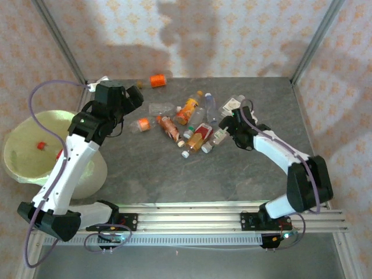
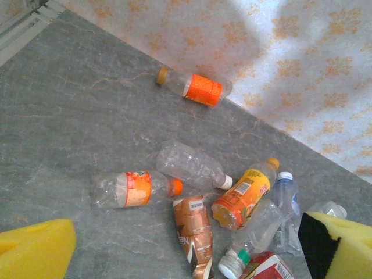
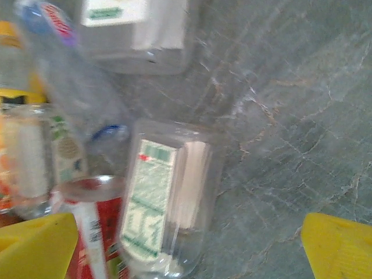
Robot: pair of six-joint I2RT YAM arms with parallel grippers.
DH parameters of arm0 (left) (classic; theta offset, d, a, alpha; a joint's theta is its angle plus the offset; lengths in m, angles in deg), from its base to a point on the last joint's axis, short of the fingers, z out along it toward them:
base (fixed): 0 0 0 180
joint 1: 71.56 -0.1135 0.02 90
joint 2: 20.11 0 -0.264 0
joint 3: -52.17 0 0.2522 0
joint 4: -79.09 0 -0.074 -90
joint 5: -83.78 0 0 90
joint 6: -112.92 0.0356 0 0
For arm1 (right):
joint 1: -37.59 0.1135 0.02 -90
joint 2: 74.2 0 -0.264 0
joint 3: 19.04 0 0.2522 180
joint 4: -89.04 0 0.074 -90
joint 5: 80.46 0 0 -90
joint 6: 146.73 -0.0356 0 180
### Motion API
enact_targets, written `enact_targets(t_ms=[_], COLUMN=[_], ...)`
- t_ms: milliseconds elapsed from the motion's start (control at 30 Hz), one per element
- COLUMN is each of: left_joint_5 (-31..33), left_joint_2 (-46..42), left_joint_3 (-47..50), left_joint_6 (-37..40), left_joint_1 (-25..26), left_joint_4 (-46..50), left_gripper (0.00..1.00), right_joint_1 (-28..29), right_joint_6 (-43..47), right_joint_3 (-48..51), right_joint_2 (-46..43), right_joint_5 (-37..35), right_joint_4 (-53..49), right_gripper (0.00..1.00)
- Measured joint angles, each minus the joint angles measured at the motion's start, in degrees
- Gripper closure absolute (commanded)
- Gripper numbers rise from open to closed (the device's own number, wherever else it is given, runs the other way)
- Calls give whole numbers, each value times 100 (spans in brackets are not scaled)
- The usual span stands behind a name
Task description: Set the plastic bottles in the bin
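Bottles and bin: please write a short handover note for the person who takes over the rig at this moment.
Left gripper: open, empty, over the far-left part of the table.
Right gripper: open, empty, at the right edge of the pile.
Bin: beside the table's left edge. The red bits inside look like bottles already in.
Bottles: pile at table centre, one stray at the far edge.
Left to do: about ten bottles go into the bin.

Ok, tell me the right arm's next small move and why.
Probably lower the right tool straight down. It stands open, and the clear bottle with the green-and-white label lies on the table beneath it, between the jaws, not yet gripped.
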Motion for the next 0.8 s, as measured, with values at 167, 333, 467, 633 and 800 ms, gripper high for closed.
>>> enact_targets(t_ms=[167,333,467,633,800], left_joint_5=[-70,-105,-105,-105,-105], left_joint_2=[-446,-691,-787,-951,-1023], left_joint_3=[391,621,664,772,909], left_joint_6=[-13,-15,2,7,48], left_joint_1=[0,0,0,0,0], left_joint_4=[-17,-7,39,66,87], left_gripper=[0,0,0,0,0], right_joint_1=[-35,-31,-31,-31,-31], right_joint_6=[-2,-74,-210,-223,-177], right_joint_3=[-669,-953,-964,-1027,-1198], right_joint_2=[859,1143,1403,1805,2033], right_joint_5=[326,249,210,210,173], right_joint_4=[-160,-155,-160,-269,-313], right_gripper=[1,0,1,4,14])
